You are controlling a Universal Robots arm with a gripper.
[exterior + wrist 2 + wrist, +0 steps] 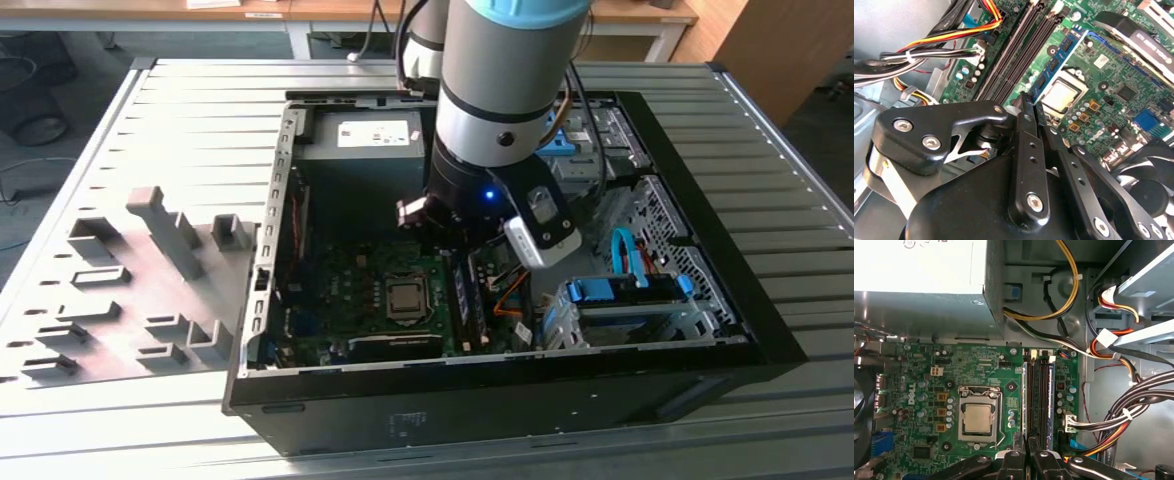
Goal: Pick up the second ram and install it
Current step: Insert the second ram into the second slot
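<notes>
The second ram [1064, 57] is a narrow blue-green board with black chips. It stands on edge along the memory slot nearest the processor socket [1061, 95]. In the first wrist view it is a thin pale line [1024, 400] running from my fingers towards the power supply. My gripper [1033, 100] is down inside the open computer case [747, 330], and its black fingers are pressed together on the board near its middle. The board runs out from the fingertips [1019, 445] in both wrist views. Whether it is fully seated in the slot is hidden. In the exterior view the gripper [454, 240] hangs over the motherboard.
Empty dark memory slots [1041, 400] lie beside the board. Bundled cables [1114, 425] crowd the side away from the processor. A power supply [367, 135] and a drive cage with blue parts [627, 295] stand inside the case. Grey fixture blocks [147, 280] sit at the exterior view's left.
</notes>
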